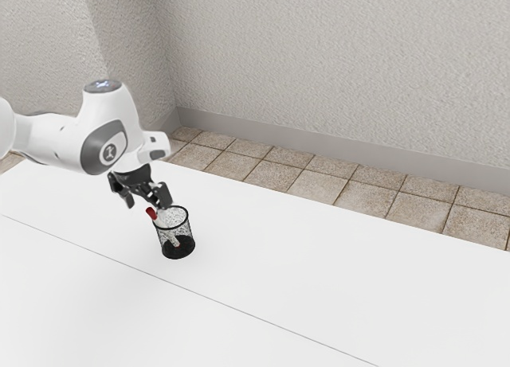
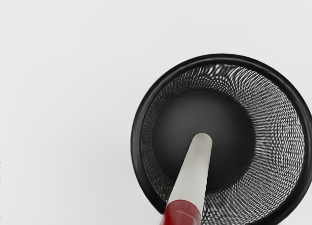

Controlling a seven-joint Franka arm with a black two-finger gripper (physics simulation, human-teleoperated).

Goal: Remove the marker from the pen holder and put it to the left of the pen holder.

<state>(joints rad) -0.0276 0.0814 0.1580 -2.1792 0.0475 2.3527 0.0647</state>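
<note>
The gripper [image 1: 147,202] hangs over the table [image 1: 319,263], its two fingers spread apart with a gap between them, clamped on nothing. The marker [image 1: 151,213] is in the holder [image 1: 176,249], just below the gripper. Its red end sticks up past the rim, close under the gap between the fingertips; its pale body slants away from the gripper, down into the holder, where the far end is at or near the dark bottom.

The holder is a round black mesh cup, upright on the table, below the gripper and a little toward the exterior view's right of it. The fingertip on that side is near the rim; whether they touch, I cannot tell. In the wrist view the marker crosses the rim, its red end nearer the gripper than its pale end.

Above the gripper is the white arm [image 1: 111,136], coming in from the exterior view's left. Beyond the gripper and the table's edge lie the brown floor tiles [image 1: 271,174], and past them the rough pale wall [image 1: 335,72].
</note>
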